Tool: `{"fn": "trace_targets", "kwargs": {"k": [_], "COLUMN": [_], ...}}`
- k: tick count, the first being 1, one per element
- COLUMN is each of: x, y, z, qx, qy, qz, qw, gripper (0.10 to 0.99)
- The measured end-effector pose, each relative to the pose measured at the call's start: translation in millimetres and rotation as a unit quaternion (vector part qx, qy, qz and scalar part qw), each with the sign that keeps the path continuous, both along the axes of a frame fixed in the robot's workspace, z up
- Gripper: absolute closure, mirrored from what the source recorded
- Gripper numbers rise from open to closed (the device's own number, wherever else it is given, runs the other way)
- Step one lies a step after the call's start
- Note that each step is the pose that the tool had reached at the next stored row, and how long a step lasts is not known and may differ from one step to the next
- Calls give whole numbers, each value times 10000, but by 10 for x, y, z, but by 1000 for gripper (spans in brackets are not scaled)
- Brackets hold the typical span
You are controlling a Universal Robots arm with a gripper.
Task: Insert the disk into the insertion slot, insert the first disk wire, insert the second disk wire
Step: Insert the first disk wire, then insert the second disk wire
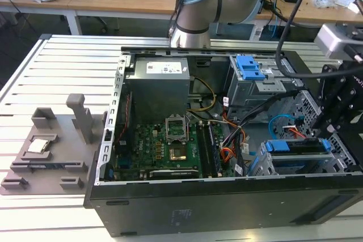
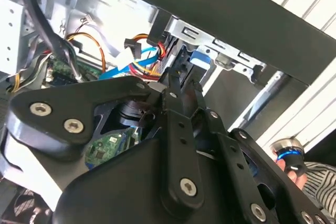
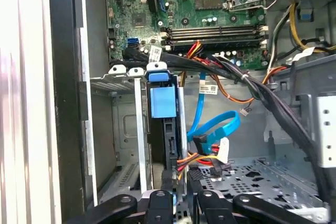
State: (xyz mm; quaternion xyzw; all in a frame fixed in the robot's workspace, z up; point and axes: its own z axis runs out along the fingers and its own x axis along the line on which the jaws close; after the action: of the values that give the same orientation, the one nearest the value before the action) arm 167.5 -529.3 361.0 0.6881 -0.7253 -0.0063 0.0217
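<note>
Judging the disk (image 3: pixel 161 103) already seated upright in the insertion slot (image 3: pixel 123 129), I hold my pincer (image 3: pixel 180 184) near its rear edge, gripping nothing, and the loose blue data wire (image 3: pixel 223 124) beside it calls for careful alignment.

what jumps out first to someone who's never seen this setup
An open computer case on a slatted table, green motherboard bared at its middle. At the exterior view's right the black gripper hangs over the disk, whose bright blue carrier sits in the grey insertion slot. Blue and orange cables lie loose beside it.
</note>
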Motion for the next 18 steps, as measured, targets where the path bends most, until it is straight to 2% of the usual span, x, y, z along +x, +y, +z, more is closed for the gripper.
{"fn": "trace_targets", "kwargs": {"k": [1,3,6,18], "x": [0,0,0,0], "y": [16,34,45,46], "z": [47,123,233,251], "qx": [-1,-2,-3,-3], "qy": [0,0,0,0], "qz": [0,0,0,0], "qw": [10000,10000,10000,10000], "gripper": [847,976,980,980]}}
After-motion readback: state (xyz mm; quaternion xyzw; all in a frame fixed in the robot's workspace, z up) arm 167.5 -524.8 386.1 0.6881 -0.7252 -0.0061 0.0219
